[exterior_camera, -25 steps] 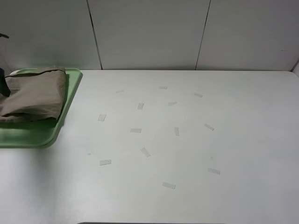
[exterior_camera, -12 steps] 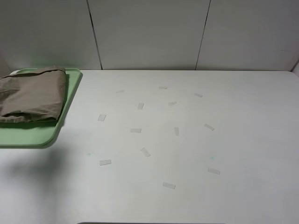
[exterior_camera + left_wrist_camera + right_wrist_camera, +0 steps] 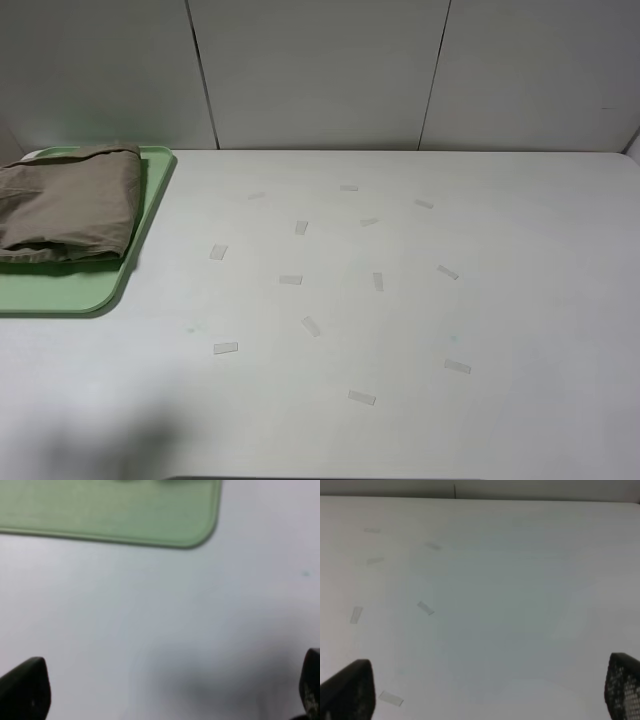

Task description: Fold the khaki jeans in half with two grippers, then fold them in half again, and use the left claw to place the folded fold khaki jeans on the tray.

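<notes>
The khaki jeans [image 3: 68,203] lie folded into a thick bundle on the pale-green tray [image 3: 70,288] at the far left of the table in the exterior high view. Neither arm shows in that view. The left wrist view shows the tray's rounded corner [image 3: 190,530] and bare table, with my left gripper [image 3: 167,690] open and empty, its fingertips [image 3: 25,690] wide apart. The right wrist view shows my right gripper [image 3: 485,690] open and empty above bare table, its fingertips [image 3: 347,690] at the frame's two sides.
Several small pale tape strips [image 3: 311,325] are scattered over the middle of the white table [image 3: 520,300]. Some show in the right wrist view [image 3: 425,608]. A panelled wall runs along the table's far edge.
The left arm's black part at the far left edge beside the jeans has drawn out of the exterior high view. Its shadow has slid toward the table's front edge. The jeans stay on the tray.
</notes>
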Motion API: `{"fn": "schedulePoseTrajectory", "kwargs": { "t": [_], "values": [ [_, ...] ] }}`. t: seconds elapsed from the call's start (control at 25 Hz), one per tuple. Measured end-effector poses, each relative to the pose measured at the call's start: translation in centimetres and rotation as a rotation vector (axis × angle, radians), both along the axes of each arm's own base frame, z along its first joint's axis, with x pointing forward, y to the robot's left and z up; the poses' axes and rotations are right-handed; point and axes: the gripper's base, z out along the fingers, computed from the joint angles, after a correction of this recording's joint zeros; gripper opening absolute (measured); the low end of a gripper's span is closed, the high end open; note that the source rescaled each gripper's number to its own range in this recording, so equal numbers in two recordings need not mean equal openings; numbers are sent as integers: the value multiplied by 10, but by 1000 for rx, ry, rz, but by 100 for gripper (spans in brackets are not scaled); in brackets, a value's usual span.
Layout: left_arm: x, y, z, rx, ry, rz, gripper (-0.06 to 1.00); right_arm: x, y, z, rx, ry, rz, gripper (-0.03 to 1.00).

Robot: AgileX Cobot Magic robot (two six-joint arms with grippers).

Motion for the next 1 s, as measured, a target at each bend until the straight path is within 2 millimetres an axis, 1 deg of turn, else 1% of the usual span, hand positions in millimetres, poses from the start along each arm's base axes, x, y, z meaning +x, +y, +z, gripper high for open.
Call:
{"fn": "schedulePoseTrajectory", "kwargs": {
  "t": [0.32, 0.52, 0.68, 0.84, 1.0],
  "values": [
    [-59, -16, 21, -2, -144, 29, 100, 0, 0, 0, 0, 0, 0, 100],
    [-88, -31, 30, -60, -285, -55, 100, 0, 0, 0, 0, 0, 0, 100],
    [-116, -37, 34, -73, -410, -132, 100, 0, 0, 0, 0, 0, 0, 100],
    [-142, -38, 35, -60, -533, -146, 100, 0, 0, 0, 0, 0, 0, 100],
    [-160, -38, 33, -50, -622, -150, 100, 0, 0, 0, 0, 0, 0, 100]
  ]
}}
